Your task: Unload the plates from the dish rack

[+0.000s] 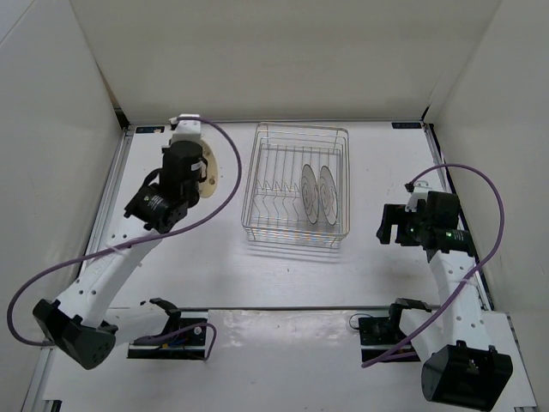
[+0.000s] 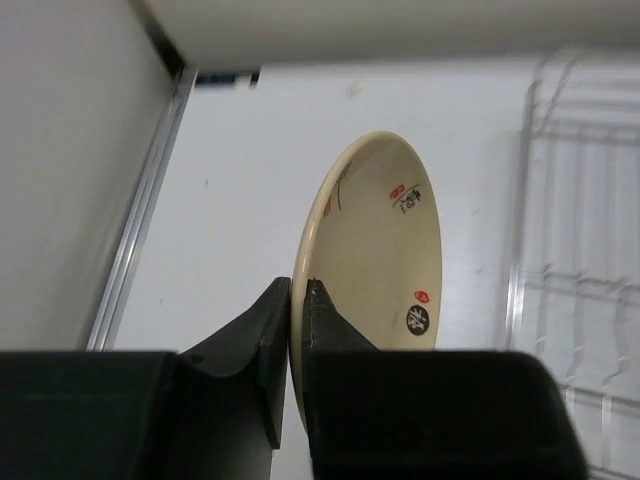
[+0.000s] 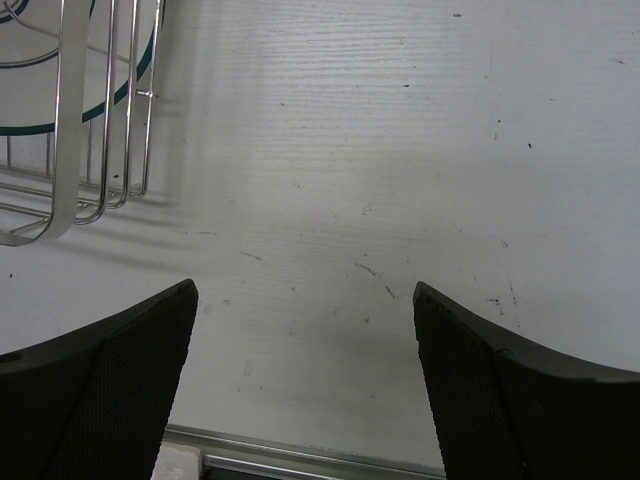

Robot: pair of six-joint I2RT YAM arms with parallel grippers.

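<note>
Beige plate (image 2: 372, 262), red-black marks, perhaps lettering

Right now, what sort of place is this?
Likely a robot test bench, not a kitchen: a white table boxed in by plain white walls, two arms bolted at its near edge, and a dish rack with plates as props.
</note>
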